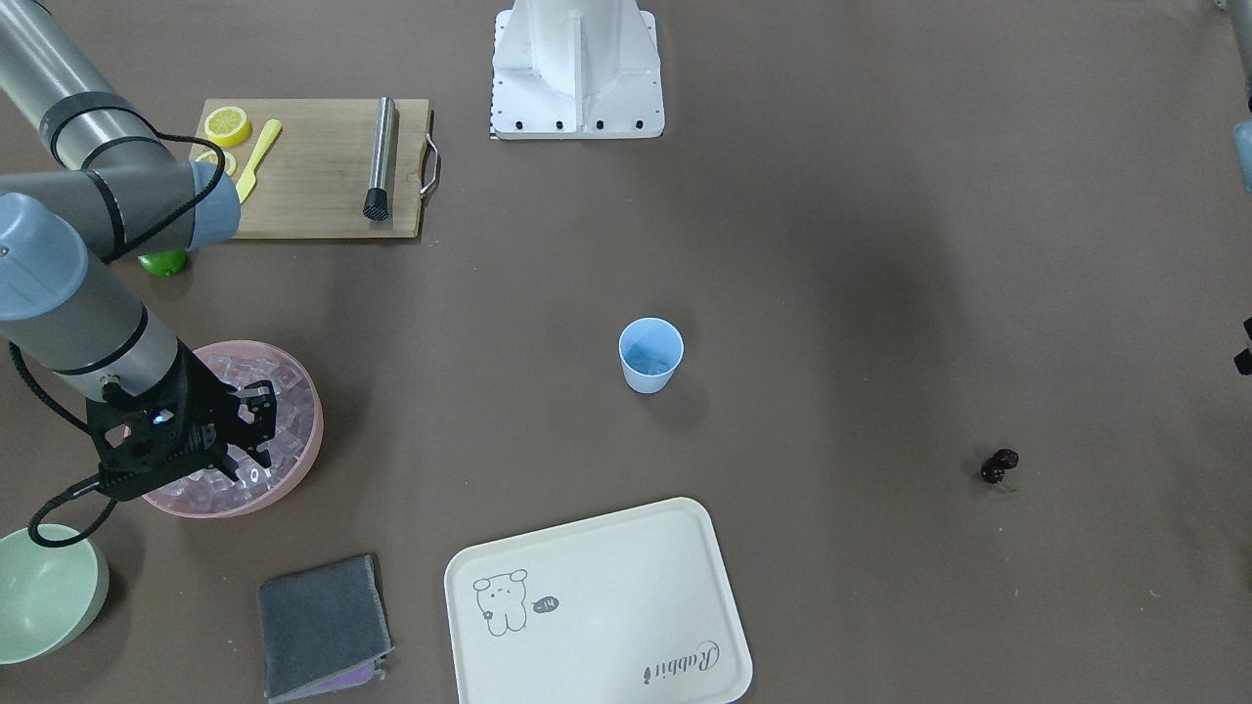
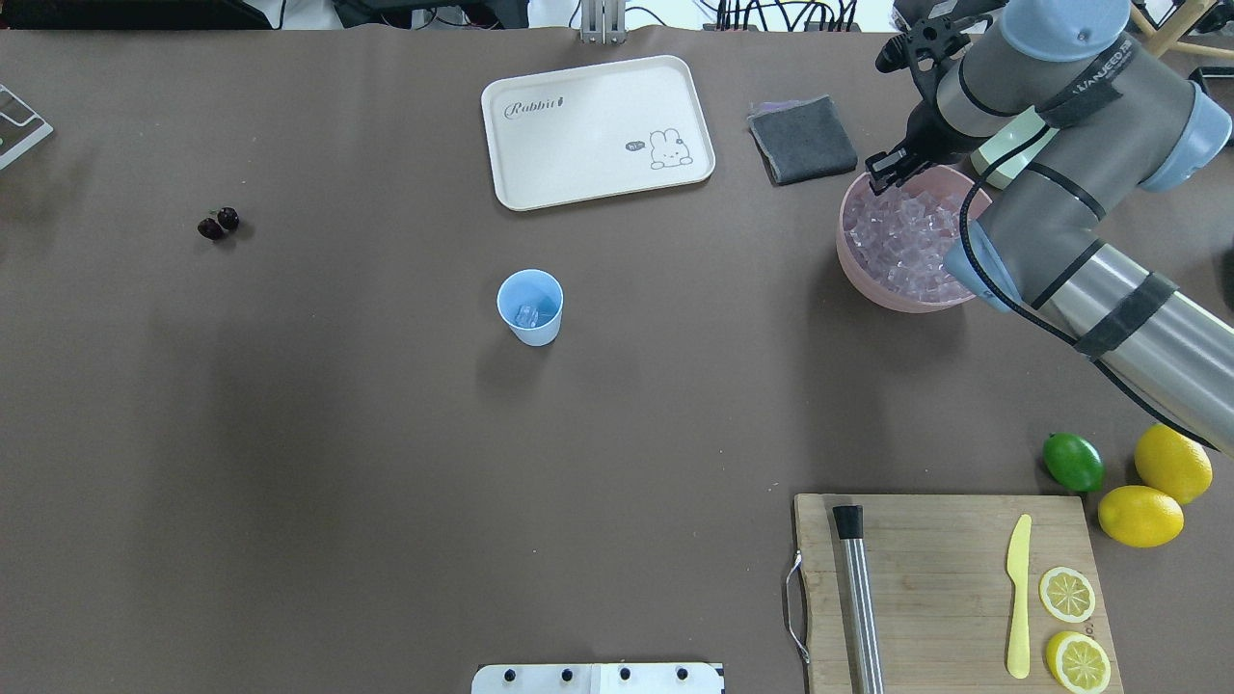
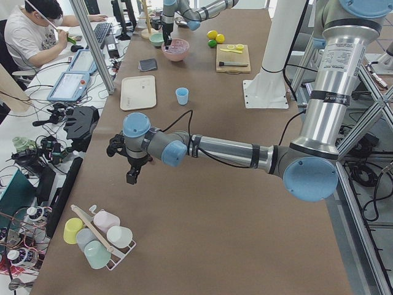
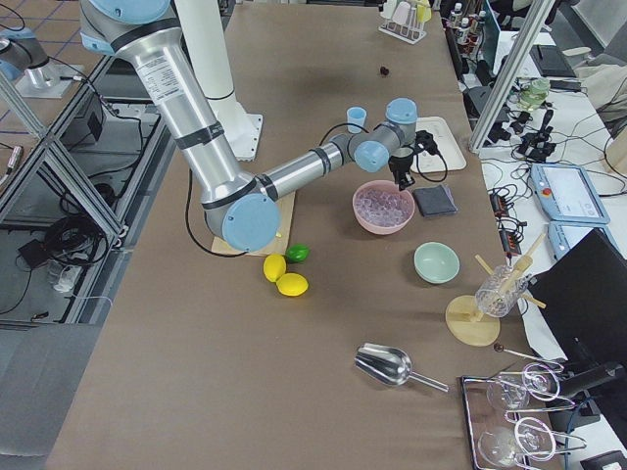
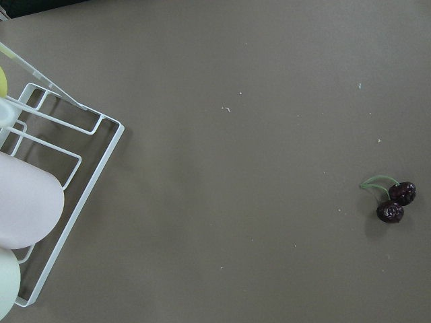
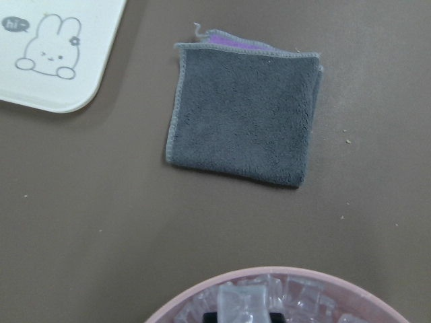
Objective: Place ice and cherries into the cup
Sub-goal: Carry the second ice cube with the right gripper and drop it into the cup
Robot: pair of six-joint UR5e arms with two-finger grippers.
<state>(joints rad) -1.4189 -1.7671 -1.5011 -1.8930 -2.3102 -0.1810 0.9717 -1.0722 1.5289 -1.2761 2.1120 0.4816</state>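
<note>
The light blue cup stands upright mid-table with one ice cube in it. The ice is heaped in a pink bowl at the right. My right gripper hangs over the bowl's far rim. In the right wrist view one ice cube sits between its fingertips, above the heap. The cherries lie on the table at the far left and also show in the left wrist view. My left gripper hovers near them; it is open.
A cream tray and a grey cloth lie beyond the cup. A cutting board holds a metal muddler, a yellow knife and lemon slices. A lime, two lemons and a pale green bowl are nearby. A wire cup rack lies left of the cherries.
</note>
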